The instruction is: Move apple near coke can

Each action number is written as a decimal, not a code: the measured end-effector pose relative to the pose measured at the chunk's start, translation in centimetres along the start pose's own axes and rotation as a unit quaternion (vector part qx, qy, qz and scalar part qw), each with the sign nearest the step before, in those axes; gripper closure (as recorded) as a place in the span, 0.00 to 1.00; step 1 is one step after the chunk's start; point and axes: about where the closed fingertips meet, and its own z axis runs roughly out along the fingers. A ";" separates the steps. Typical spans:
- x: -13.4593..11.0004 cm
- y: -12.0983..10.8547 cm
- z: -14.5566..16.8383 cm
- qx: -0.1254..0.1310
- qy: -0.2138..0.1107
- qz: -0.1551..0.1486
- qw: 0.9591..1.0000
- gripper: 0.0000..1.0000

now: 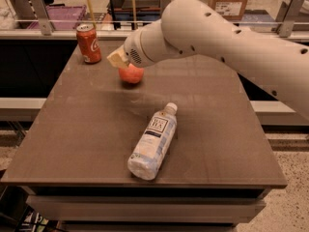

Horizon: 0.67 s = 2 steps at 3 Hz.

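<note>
The apple (132,75), round and red-orange, is at the back left of the brown table (87,144), partly hidden under the arm's wrist. It rests on the table. The gripper (119,60) is at the apple's upper left edge, right against it. The coke can (89,43), red with white script and a silver top, stands upright at the table's back left corner, about a hand's width left of the apple and the gripper.
A clear plastic bottle (153,141) with a white label lies on its side in the middle of the table, cap pointing away. The white arm (231,42) reaches in from the right over the back of the table. A rail and shelves stand behind the table.
</note>
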 end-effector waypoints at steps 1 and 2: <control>-0.1 0.2 0.1 -0.001 0.000 -0.001 1.000 0.36; -0.3 0.4 0.1 -0.002 -0.001 -0.003 1.000 0.13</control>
